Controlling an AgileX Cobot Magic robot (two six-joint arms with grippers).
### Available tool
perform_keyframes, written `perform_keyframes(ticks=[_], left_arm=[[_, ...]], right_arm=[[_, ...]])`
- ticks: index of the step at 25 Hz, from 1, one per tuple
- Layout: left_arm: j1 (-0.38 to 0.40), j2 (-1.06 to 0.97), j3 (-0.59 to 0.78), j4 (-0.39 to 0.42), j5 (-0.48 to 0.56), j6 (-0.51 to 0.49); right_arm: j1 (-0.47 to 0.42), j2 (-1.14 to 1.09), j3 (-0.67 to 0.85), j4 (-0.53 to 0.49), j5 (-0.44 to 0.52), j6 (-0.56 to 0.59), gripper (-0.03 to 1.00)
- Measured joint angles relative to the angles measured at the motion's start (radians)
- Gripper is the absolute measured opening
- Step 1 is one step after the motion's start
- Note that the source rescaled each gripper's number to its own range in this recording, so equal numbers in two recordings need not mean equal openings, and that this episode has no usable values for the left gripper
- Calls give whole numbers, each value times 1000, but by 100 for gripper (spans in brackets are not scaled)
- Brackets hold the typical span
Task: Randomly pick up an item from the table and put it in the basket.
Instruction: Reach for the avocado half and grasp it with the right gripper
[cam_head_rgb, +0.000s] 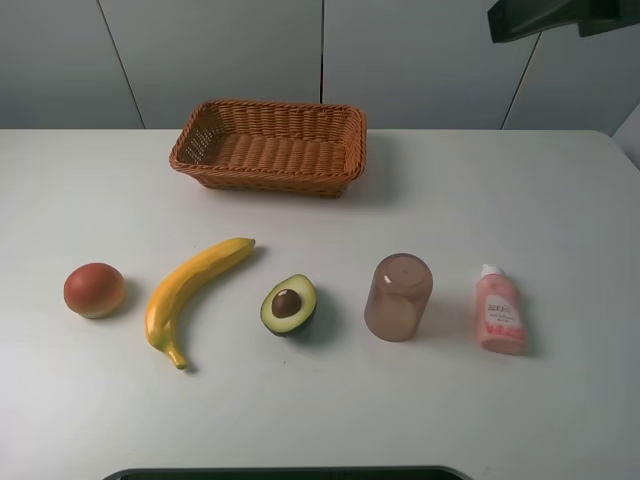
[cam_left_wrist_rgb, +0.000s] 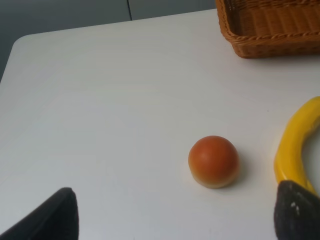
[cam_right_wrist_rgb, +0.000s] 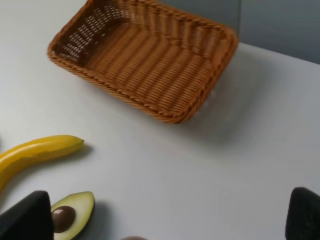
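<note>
The halved avocado (cam_head_rgb: 289, 305) lies cut face up with its brown pit showing, at the middle front of the white table (cam_head_rgb: 500, 200). It also shows in the right wrist view (cam_right_wrist_rgb: 75, 212), next to one finger. The empty wicker basket (cam_head_rgb: 265, 178) stands at the back centre; it also shows in the left wrist view (cam_left_wrist_rgb: 270, 35) and the right wrist view (cam_right_wrist_rgb: 130, 97). My left gripper (cam_left_wrist_rgb: 175, 200) is open and empty above the table, near the round fruit. My right gripper (cam_right_wrist_rgb: 170, 200) is open and empty, high above the table. Only the right gripper shows in the exterior high view.
A yellow banana (cam_head_rgb: 195, 295) lies left of the avocado and a round red-orange fruit (cam_head_rgb: 95, 290) at the far left. A brownish translucent cup (cam_head_rgb: 398, 297) and a pink bottle (cam_head_rgb: 499, 312) lie to the right. A dark arm part (cam_head_rgb: 560, 15) hangs at top right.
</note>
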Motion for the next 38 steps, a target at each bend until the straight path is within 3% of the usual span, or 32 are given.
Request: perform_keyframes(ticks=[8,16,23,31,38], left_arm=[[0,0,0,0,0,0],[0,0,0,0,0,0],[0,0,0,0,0,0],[0,0,0,0,0,0],[0,0,0,0,0,0]], right_arm=[[277,252,0,-62,-154,149,100],[458,437,0,-136,-179,337,100],[561,575,-1,-176,-150,396,100],[622,726,-14,-193,-152,402,100],[650,823,-116,-193,-127,398,100]])
